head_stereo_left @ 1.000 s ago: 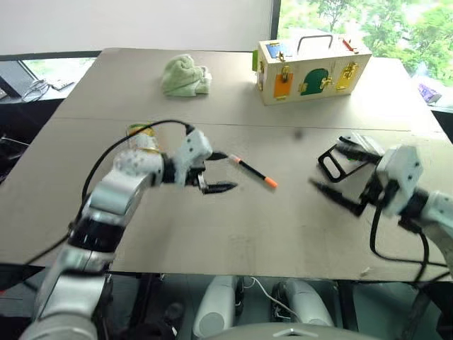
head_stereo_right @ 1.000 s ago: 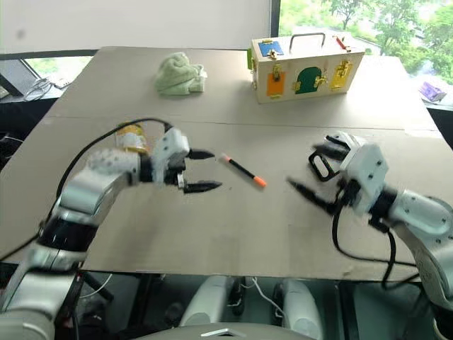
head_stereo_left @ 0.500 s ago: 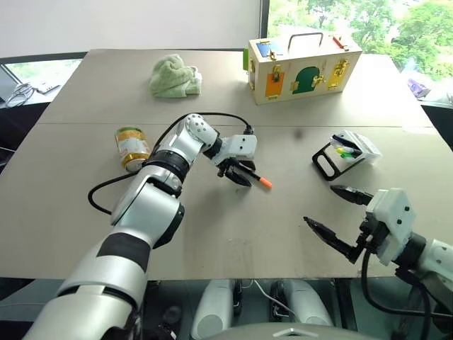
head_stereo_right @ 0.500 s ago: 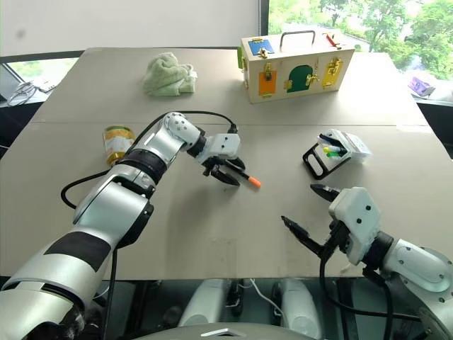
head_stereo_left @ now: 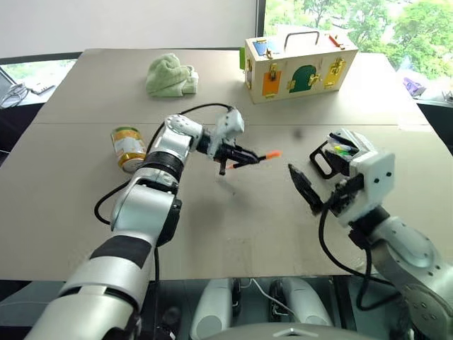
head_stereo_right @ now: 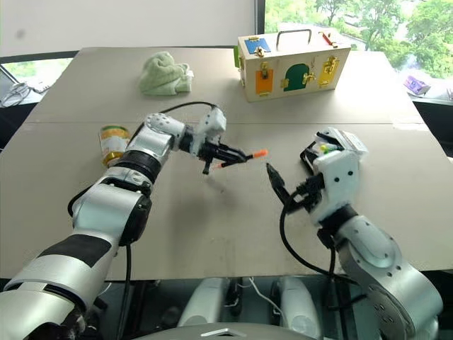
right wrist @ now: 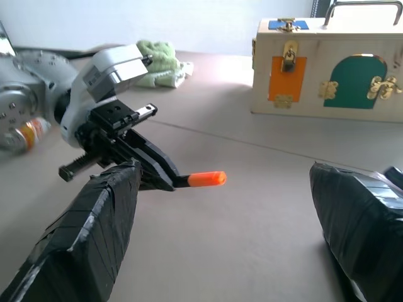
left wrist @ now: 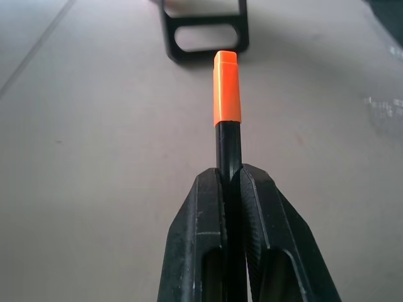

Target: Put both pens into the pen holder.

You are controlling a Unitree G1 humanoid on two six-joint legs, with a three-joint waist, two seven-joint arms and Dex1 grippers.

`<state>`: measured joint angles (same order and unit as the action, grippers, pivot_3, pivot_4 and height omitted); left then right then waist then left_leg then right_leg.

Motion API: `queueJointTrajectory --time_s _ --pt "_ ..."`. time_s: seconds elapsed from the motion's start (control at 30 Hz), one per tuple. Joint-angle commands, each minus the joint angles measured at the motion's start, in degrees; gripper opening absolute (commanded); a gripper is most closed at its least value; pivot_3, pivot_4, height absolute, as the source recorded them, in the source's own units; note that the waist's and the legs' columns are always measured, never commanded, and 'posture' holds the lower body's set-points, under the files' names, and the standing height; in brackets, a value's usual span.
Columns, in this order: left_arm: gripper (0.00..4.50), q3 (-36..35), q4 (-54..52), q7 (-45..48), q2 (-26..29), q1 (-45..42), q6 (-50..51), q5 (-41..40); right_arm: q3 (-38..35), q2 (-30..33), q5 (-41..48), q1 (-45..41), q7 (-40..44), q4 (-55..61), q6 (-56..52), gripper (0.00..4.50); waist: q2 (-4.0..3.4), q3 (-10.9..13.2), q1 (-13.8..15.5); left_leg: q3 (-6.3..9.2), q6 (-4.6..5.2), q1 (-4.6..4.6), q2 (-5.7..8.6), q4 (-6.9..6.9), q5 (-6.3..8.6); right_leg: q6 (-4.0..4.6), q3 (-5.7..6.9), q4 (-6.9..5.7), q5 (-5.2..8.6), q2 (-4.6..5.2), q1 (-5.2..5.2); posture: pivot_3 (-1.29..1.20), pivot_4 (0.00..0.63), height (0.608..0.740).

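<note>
The left gripper (head_stereo_left: 239,157), open 1 second earlier, had clamped the orange-capped pen (head_stereo_left: 259,156) and lifted it off the table (head_stereo_left: 212,234). The right gripper (head_stereo_left: 327,185) moved spread toward the pen, its next stop.

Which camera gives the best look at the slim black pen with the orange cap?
The left wrist view: the slim black pen with the orange cap stands close up, clamped in the left gripper. The head views show it small above the table; the right wrist view shows mainly its orange end.

Head stereo overhead, wrists close-in
</note>
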<state>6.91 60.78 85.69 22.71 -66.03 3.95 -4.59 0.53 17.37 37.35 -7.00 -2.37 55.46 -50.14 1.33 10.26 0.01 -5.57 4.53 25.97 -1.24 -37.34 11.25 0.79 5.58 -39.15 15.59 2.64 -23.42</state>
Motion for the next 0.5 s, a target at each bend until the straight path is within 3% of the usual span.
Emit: queueJointTrajectory --time_s 0.03,0.23,0.4,0.5 --pt "0.03 -4.53 -21.26 -3.73 1.23 5.49 14.98 -7.18 -3.74 -3.95 6.63 -6.08 -1.96 -3.24 -2.04 4.5 0.0 0.0 -0.18 0.0 0.0 0.01 0.01 -0.02 0.0 0.0 0.0 -0.01 0.0 0.02 0.0 0.0 0.15 0.74" --pt "0.03 -7.54 -53.27 -15.64 1.19 17.15 34.12 -15.23 -10.31 -2.15 16.47 -11.41 -1.35 -8.8 -5.68 4.5 -0.01 0.0 -0.05 0.05 0.0 -0.05 0.05 -0.03 -0.01 -0.08 0.03 -0.04 -0.07 0.03 0.12 0.0 0.15 0.74" --pt "0.03 -10.2 -72.3 -24.21 3.29 26.13 43.23 -20.21 -14.4 1.59 30.84 -14.22 -0.82 -14.13 -7.75 4.5 -0.07 -0.03 -0.95 -0.05 -0.01 -0.3 0.04 0.01 -0.01 -0.08 -0.13 -0.27 -0.06 0.05 0.14 0.0 0.15 0.74" --pt "0.03 -10.47 -77.87 -27.17 4.68 29.02 45.56 -22.23 -14.14 3.5 36.82 -15.82 -1.0 -17.3 -8.11 4.5 -0.09 -0.03 -0.88 -0.09 -0.04 -0.47 0.02 0.05 -0.03 -0.07 -0.2 -0.39 -0.06 0.02 0.2 0.0 0.15 0.74"
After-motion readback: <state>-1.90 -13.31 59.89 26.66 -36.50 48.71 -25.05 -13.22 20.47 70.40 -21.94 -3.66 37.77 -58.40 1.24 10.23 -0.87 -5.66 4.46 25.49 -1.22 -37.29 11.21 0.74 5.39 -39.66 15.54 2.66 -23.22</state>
